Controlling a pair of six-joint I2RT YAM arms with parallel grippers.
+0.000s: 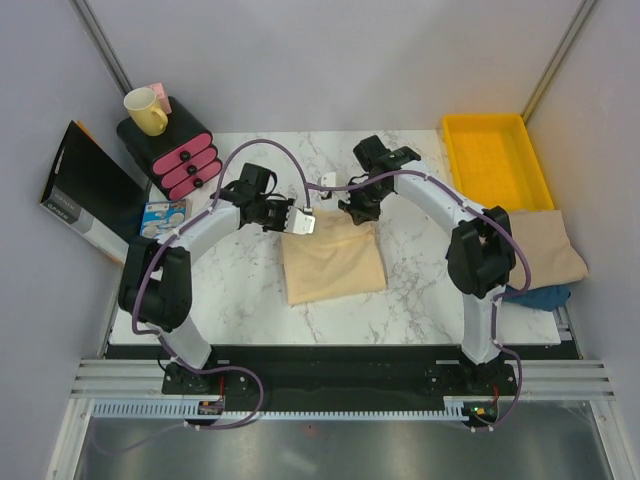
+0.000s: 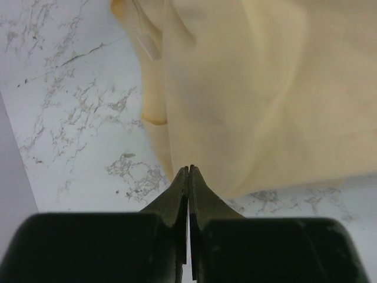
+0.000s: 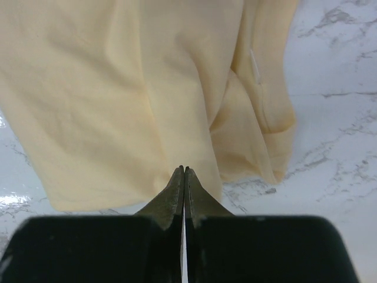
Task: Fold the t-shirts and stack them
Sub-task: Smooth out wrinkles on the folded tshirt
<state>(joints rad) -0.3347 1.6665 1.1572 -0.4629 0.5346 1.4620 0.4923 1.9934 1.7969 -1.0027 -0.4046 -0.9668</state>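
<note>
The pale cream cotton t-shirt [image 1: 335,262] is seen folded at the middle of the white marble table [image 1: 250,290]. Both grippers are above it, fully closed and empty. A second, beige-tan t-shirt [image 1: 545,240] is seen lying at the table's right edge, near the yellow plastic tray [image 1: 495,160].

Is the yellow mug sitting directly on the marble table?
No, the yellow mug stands on top of the black and pink drawer unit.
</note>
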